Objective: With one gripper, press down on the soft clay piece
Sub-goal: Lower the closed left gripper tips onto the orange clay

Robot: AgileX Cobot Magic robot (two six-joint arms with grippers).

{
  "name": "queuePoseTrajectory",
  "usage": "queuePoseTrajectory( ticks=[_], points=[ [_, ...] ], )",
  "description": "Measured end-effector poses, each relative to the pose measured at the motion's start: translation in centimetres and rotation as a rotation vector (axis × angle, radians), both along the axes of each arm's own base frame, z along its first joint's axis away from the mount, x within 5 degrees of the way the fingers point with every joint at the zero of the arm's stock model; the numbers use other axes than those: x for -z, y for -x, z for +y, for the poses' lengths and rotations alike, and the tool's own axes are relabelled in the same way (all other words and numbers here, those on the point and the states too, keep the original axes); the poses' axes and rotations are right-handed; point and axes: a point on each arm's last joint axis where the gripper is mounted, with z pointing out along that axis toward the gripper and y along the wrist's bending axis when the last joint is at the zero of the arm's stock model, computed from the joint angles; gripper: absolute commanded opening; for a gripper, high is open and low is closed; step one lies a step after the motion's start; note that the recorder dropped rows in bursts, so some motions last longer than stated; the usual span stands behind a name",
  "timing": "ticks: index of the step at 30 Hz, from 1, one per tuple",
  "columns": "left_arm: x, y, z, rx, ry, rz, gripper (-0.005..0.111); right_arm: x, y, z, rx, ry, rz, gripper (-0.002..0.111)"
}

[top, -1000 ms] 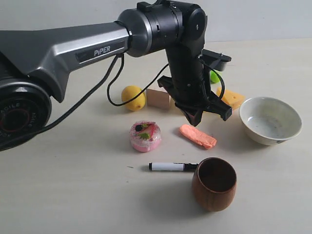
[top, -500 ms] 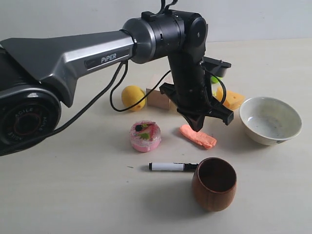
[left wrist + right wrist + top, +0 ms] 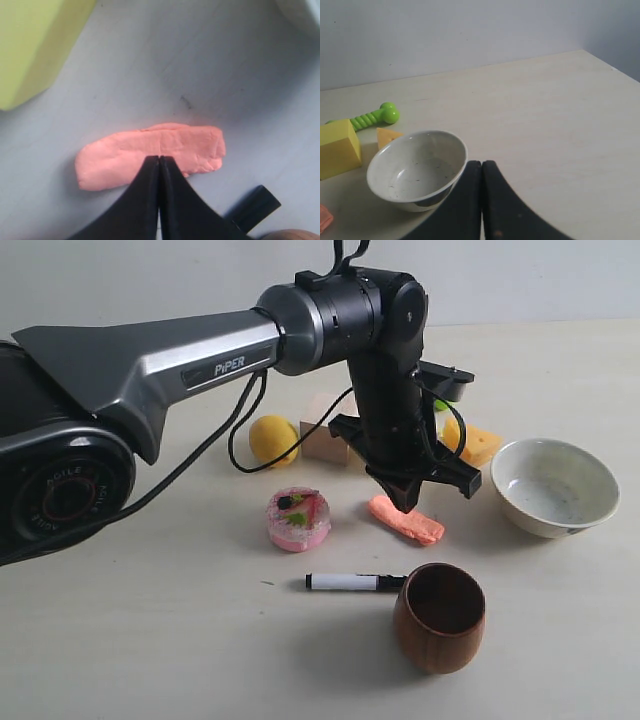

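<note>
Lowered since the earlier frames, the left gripper [image 3: 407, 502] is now seen with its tip brought down onto the upper-left end of the soft clay piece [image 3: 408, 522], where a clear gap was visible a second ago; the arm's grey link has also been swung slightly down and to the right. The jaws of this gripper are pressed together with nothing held between them, as is shown in the left wrist view, where the joined tips [image 3: 159, 159] are overlapped with the near long edge of the clay [image 3: 150, 152]. Whether the clay is actually being pushed down cannot be told, and no dent can be made out. The clay is laid flat on the table [image 3: 150, 640], between the pink cake toy [image 3: 298, 519] and the white bowl [image 3: 553, 487], with the marker [image 3: 350, 582] and the wooden cup [image 3: 435, 640] placed nearer the camera. Behind the arm, a lemon [image 3: 272, 438], a wooden block [image 3: 325, 440] and a cheese wedge [image 3: 478, 443] are partly hidden. The right gripper [image 3: 481, 165] is likewise clenched on nothing and is held above bare table beside the bowl [image 3: 415, 167], with a yellow block [image 3: 339, 148] and a green toy [image 3: 372, 118] seen beyond it.
</note>
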Motion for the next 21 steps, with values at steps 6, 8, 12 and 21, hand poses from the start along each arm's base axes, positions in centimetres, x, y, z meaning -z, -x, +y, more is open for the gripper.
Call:
queuePoseTrajectory(
  ticks=[6, 8, 12, 21],
  points=[
    [0.00, 0.00, 0.00, 0.000, 0.000, 0.000, 0.000, 0.00, 0.00, 0.00, 0.000, 0.000, 0.000, 0.000],
    [0.12, 0.00, 0.00, 0.000, -0.002, 0.002, 0.000, 0.00, 0.00, 0.00, 0.000, 0.000, 0.000, 0.000],
    [0.60, -0.05, -0.13, -0.004, 0.004, 0.005, 0.000, 0.00, 0.00, 0.00, 0.000, 0.000, 0.000, 0.000],
    [0.70, -0.12, -0.24, -0.008, 0.014, 0.000, 0.000, 0.00, 0.00, 0.00, 0.000, 0.000, 0.000, 0.000]
  ],
)
